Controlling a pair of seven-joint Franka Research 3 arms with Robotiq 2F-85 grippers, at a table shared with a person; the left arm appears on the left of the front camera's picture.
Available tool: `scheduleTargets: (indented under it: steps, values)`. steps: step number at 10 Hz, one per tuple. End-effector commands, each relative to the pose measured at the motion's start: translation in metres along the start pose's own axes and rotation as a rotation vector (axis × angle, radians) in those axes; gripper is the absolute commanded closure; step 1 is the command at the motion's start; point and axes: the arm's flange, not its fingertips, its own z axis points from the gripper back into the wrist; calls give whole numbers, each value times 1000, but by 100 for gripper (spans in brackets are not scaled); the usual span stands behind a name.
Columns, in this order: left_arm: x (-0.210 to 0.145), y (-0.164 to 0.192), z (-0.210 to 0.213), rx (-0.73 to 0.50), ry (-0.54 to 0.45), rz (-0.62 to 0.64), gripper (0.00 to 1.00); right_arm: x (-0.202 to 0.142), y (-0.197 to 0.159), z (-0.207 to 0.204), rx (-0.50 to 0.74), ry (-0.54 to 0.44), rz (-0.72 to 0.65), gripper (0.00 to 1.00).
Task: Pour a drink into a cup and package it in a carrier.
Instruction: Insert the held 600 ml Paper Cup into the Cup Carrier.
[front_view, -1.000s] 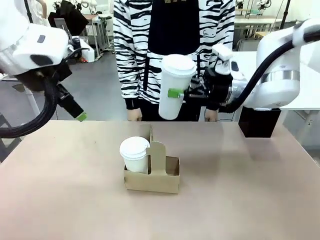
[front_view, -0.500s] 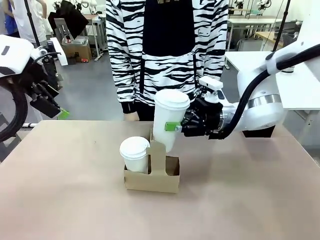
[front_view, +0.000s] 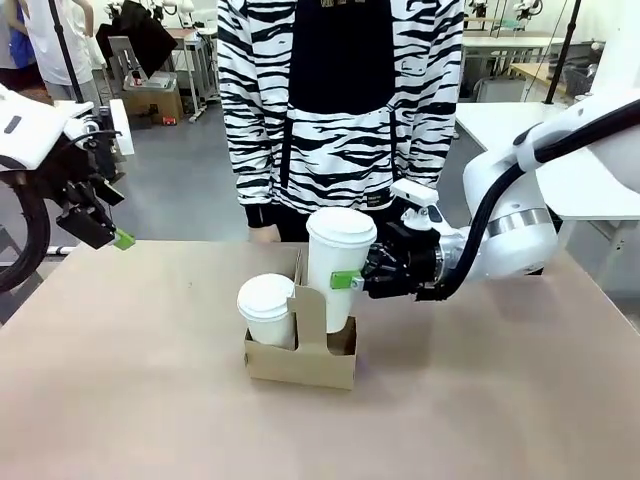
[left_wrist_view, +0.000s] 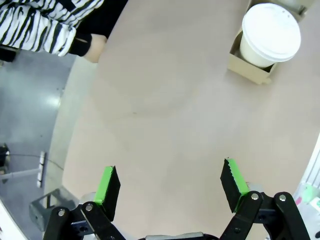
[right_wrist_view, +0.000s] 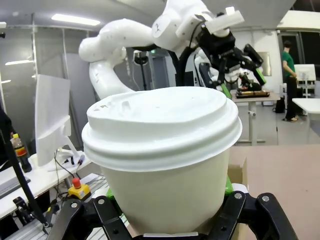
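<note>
Tall cup (front_view: 340, 245) w/ lid is upright, base down in the carrier's (front_view: 300, 366) right pocket, next to a shorter cup (front_view: 267, 303) in the left pocket. Right gripper (front_view: 343, 281) clamps its side. Left gripper (left_wrist_view: 170, 182) hangs spread wide over the table (front_view: 140, 400), holding nothing.

White arms (front_view: 515, 228) bear black hands (left_wrist_view: 169, 172) with green pads (left_wrist_view: 105, 183).

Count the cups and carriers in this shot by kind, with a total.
Lidded white cups: 2 (tall cup held by the right gripper; short cup seated in the carrier)
Brown cardboard carriers: 1
Total: 3
</note>
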Motion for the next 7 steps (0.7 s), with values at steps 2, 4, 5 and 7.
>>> scheduleTargets:
  steps: [2,4,5,7]
  values:
    - [3,-3,10,13,-12,6,0,-9,3,5,5,35,42,20]
    - [3,-3,10,13,-12,6,0,-17,2,5,-2,64,60,20]
    - [3,-3,10,13,-12,6,0,-21,2,5,-13,68,64,20]
    - [3,-3,10,13,-12,6,0,-32,-2,5,-23,81,56,20]
